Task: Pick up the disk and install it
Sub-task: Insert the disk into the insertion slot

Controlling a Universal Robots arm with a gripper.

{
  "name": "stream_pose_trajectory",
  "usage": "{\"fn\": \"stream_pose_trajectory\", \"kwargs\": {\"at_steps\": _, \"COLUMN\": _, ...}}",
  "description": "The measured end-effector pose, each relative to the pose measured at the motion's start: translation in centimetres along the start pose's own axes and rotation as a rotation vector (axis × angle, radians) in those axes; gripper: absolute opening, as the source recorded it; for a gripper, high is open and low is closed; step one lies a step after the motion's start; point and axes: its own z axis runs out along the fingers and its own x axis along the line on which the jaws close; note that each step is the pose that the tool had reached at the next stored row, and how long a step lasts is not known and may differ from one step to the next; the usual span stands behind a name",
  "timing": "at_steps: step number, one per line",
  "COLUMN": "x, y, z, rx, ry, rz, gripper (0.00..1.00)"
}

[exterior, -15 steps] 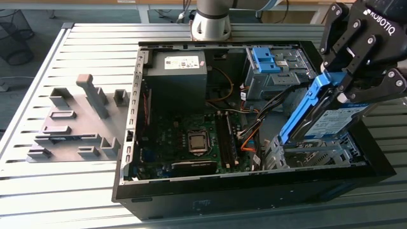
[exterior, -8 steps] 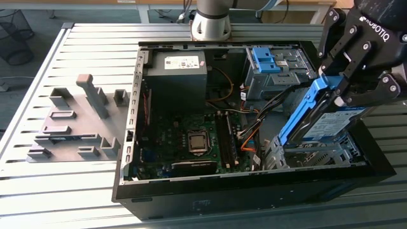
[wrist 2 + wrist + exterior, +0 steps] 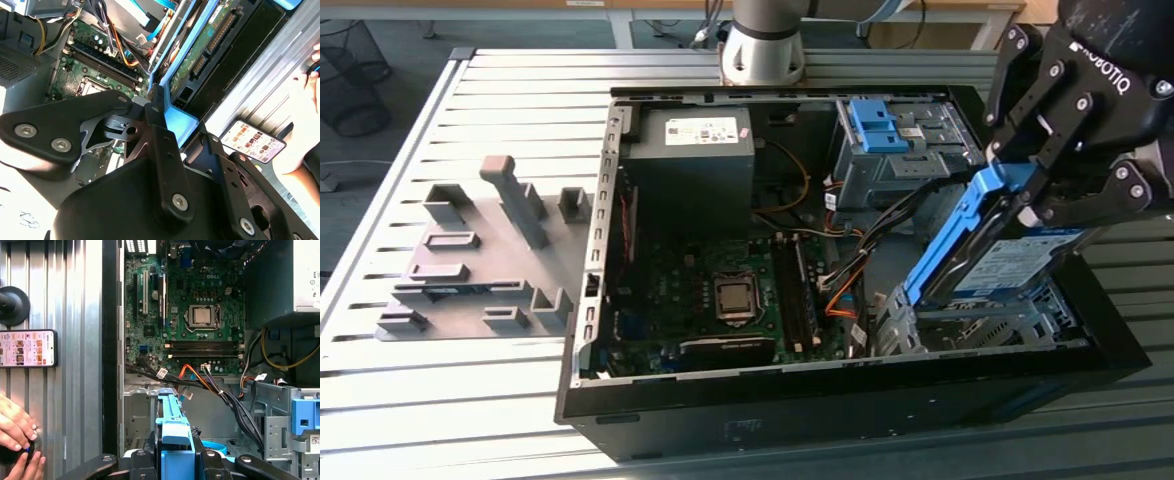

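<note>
The black two-finger gripper (image 3: 1047, 195) is clamped on the disk (image 3: 987, 255) — a flat silver-metal hard drive with a white-and-blue label, framed by a blue plastic bracket. The disk hangs tilted from the fingers, its lower end just above the grey sheet-metal drive cage (image 3: 981, 325) at the near corner of the open black computer case (image 3: 854, 400). In the second wrist view the fingers (image 3: 160, 125) close on the bracket's end, with the drive's green circuit side (image 3: 200, 55) running away from them.

Step in hand, as judged: pick-up is complete; insertion into the cage directly beneath the gripper is under way but not finished, since most of the disk stands clear of the cage. Seating calls for the bracket edges to line up with the cage rails and to clear the orange and black cables (image 3: 847, 275) beside the cage.

Count: one disk in the gripper; one bare blue bracket (image 3: 878, 125) in the upper bay beyond the gripper; one grey power supply box (image 3: 694, 150); one smartphone (image 3: 27, 347) on the slatted table, near a person's hands (image 3: 17, 440).
</note>
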Motion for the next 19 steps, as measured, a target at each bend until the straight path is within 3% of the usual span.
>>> {"fn": "stream_pose_trajectory", "kwargs": {"at_steps": 9, "x": 0.02, "y": -0.01, "z": 0.69, "rx": 0.0001, "ry": -0.0001, "rz": 0.005, "gripper": 0.36}}
{"fn": "stream_pose_trajectory", "kwargs": {"at_steps": 16, "x": 0.02, "y": -0.01, "z": 0.76, "rx": -0.0001, "ry": 0.0, "rz": 0.005, "gripper": 0.36}}
{"fn": "stream_pose_trajectory", "kwargs": {"at_steps": 18, "x": 0.02, "y": -0.01, "z": 0.76, "rx": -0.0001, "ry": -0.0001, "rz": 0.005, "gripper": 0.37}}
{"fn": "stream_pose_trajectory", "kwargs": {"at_steps": 19, "x": 0.02, "y": -0.01, "z": 0.77, "rx": -0.0002, "ry": 0.0002, "rz": 0.005, "gripper": 0.44}}
